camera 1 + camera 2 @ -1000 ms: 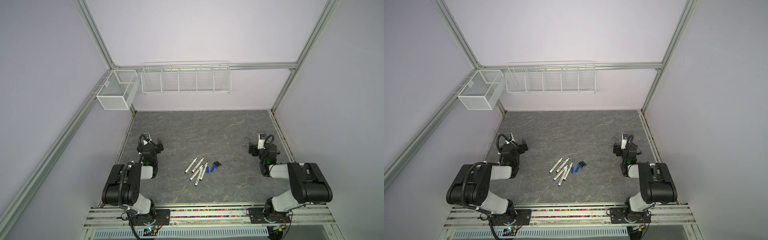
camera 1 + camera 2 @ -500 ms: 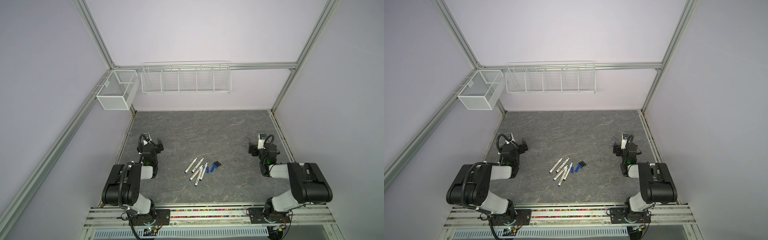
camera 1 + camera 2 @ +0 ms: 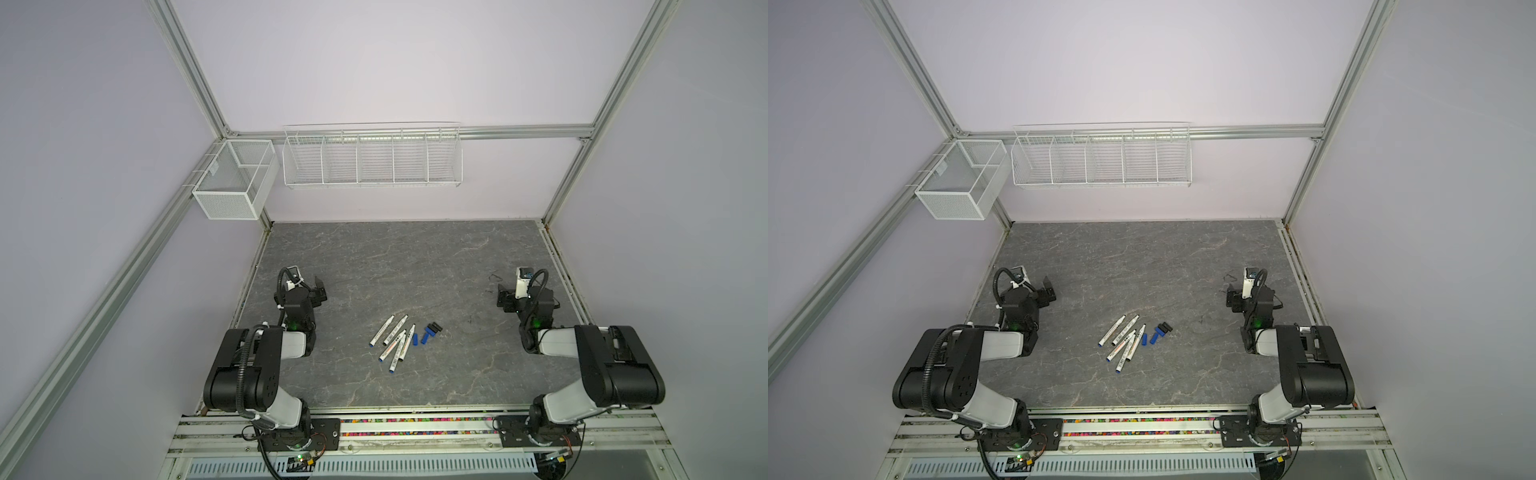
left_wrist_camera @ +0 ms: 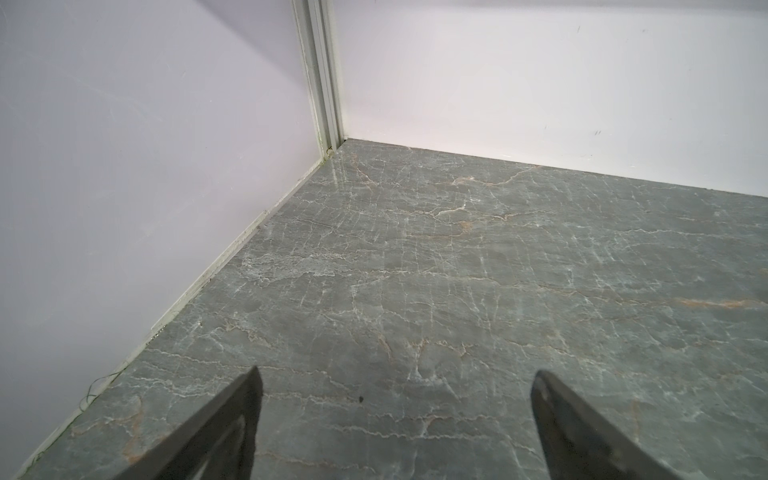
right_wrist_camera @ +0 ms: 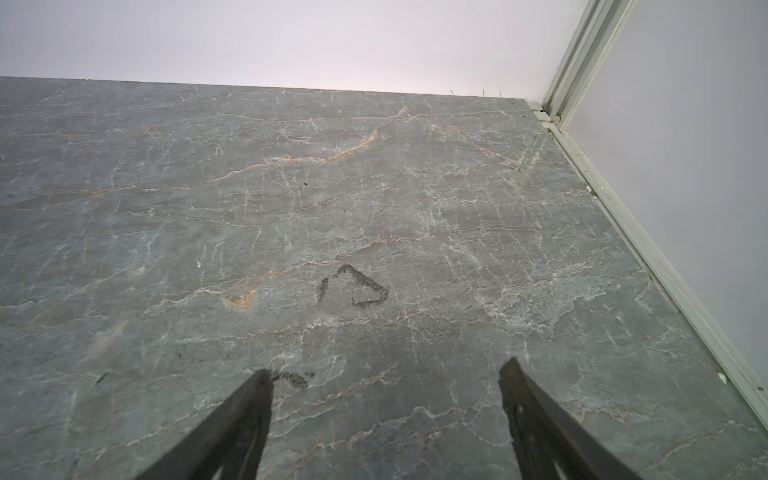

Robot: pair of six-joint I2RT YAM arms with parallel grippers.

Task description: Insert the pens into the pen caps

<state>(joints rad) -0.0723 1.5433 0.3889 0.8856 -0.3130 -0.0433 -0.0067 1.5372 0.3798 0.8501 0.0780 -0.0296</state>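
Five white marker pens fanned just left of the pen caps, blue and black, on grey tabletop; left gripper well left of caps, jaws apart, empty; right gripper well right, likewise apart

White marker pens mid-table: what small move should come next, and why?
Probably swing the left gripper toward the white marker pens: it and the right gripper stand open and empty, and the stubby blue and black pen caps lie separate beside the pens.

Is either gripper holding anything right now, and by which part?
Nothing held: left gripper and right gripper open, empty; pens and caps lie on the table.
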